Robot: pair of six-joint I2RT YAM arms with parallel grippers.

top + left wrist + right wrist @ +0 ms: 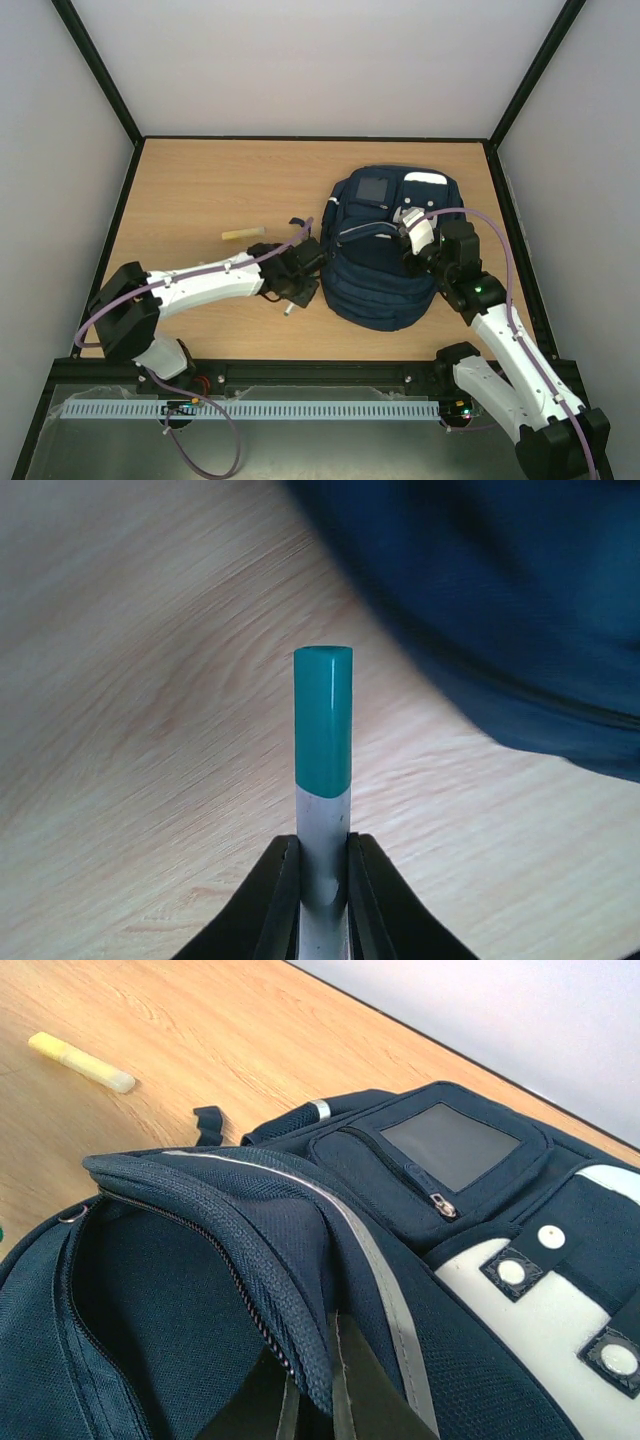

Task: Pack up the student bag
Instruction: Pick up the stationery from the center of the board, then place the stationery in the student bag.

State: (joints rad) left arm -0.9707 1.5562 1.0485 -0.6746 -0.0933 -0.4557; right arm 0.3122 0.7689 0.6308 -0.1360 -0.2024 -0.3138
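Note:
The student bag is a navy backpack with a white front patch, lying at the centre right of the table. My right gripper is shut on the zip edge of the bag's flap and holds the main pocket open. My left gripper is shut on a white marker with a teal cap, which sticks out past the fingertips. In the top view the left gripper sits just left of the bag, close above the wood. In the left wrist view the bag's blue fabric fills the upper right.
A yellow highlighter lies on the table left of the bag, and shows in the right wrist view as a highlighter at the upper left. Black frame rails edge the table on the left, right and far sides.

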